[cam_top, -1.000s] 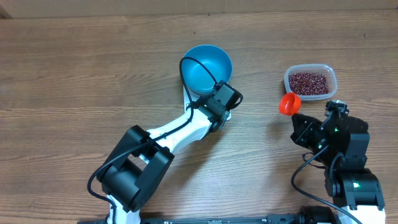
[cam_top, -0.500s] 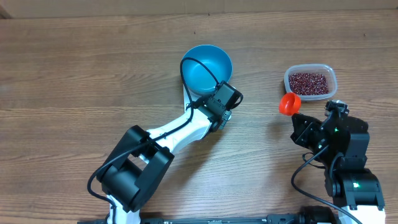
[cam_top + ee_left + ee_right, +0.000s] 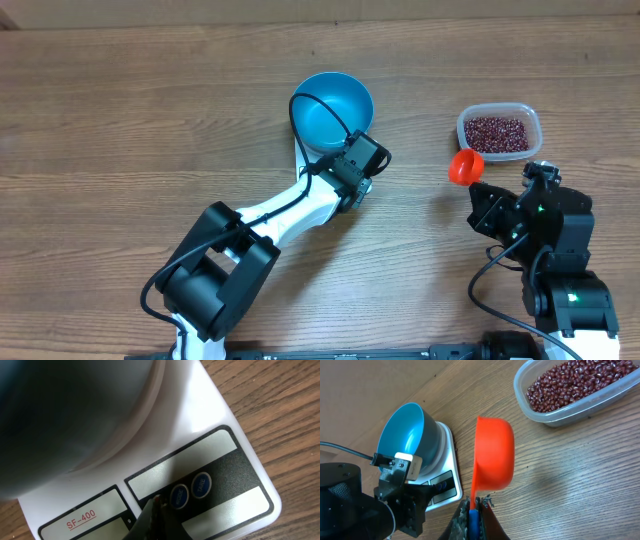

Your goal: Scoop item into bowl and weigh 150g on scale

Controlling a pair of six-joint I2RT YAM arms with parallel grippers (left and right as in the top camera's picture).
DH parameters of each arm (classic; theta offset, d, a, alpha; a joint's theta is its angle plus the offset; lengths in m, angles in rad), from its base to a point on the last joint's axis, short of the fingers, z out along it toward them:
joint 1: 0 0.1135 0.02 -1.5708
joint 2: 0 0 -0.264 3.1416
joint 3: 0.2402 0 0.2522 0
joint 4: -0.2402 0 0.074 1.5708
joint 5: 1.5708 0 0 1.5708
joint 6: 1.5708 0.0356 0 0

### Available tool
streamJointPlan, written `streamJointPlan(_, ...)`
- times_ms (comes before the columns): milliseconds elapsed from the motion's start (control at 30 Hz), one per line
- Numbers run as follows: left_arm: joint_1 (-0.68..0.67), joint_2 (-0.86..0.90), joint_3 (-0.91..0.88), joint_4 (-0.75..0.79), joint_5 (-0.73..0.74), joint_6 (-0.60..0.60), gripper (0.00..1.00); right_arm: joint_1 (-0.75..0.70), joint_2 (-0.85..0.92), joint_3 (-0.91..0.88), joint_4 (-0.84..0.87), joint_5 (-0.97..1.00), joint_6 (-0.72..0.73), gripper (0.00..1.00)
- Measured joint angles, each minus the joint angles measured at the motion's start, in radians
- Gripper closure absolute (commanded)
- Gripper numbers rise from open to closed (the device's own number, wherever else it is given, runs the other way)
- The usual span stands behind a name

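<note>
Change: nothing has moved over the last second; both arms, the bowl (image 3: 330, 108) and the tub (image 3: 533, 118) sit exactly as they did.
Left tool (image 3: 156, 514): pressed together and empty, its tip down at the two blue buttons (image 3: 178, 496) on the scale (image 3: 210, 410) (touching or just above, I cannot tell).
Right tool (image 3: 474, 510): pinching the handle of the orange scoop (image 3: 493, 452), whose cup hangs over the worktop (image 3: 120, 120) near the tub.
Beans (image 3: 575, 382): all in the clear tub at my right; I see none in the scoop or bowl.
Bowl: standing on the scale, its blue inside bare.
Meaning: I judge this a pause while the scale is being zeroed; scooping has not begun, so the whole weight is still to come.
</note>
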Motion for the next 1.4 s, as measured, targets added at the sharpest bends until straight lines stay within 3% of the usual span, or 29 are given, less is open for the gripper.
streamJointPlan(1067,-0.001,0.011,0.011,-0.016,-0.016,-0.004,0.96,0.000,0.000,0.000,0.000,0.000,0.000,0.96)
streamJointPlan(1400,-0.001,-0.013,0.014,-0.133,-0.019,-0.008,0.96,0.000,0.000,0.000,0.000,0.000,0.000,0.96)
